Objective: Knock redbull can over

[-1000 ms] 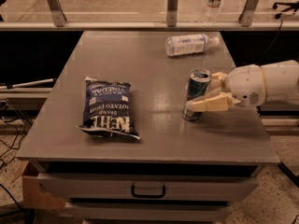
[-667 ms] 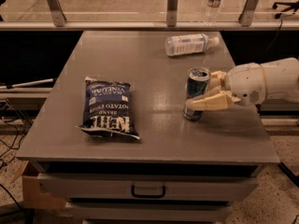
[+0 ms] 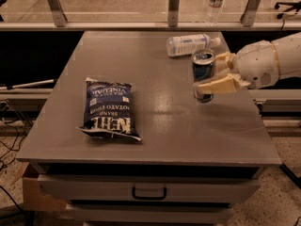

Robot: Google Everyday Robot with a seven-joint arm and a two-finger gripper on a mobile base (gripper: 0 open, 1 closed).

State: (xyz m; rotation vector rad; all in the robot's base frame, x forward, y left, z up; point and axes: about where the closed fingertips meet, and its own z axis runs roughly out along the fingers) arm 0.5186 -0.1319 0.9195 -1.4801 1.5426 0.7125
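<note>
The redbull can [image 3: 203, 68], blue and silver with an open silver top, stands upright at the right side of the grey table [image 3: 160, 140]. My gripper [image 3: 209, 72] reaches in from the right and is shut on the can. One tan finger [image 3: 217, 85] crosses in front of the can's lower part and the other finger [image 3: 224, 60] sits behind its top right. The can's base looks slightly above the tabletop. The white arm [image 3: 265, 62] extends off the right edge.
A dark blue chip bag [image 3: 109, 108] lies flat at the left middle of the table. A clear plastic bottle [image 3: 188, 45] lies on its side just behind the can. Another bottle [image 3: 215, 1] stands beyond the rear rail. A drawer [image 3: 149, 192] sits below the front edge.
The gripper and the can have moved together up and slightly right in the view. The chip bag and the lying bottle have not moved.
</note>
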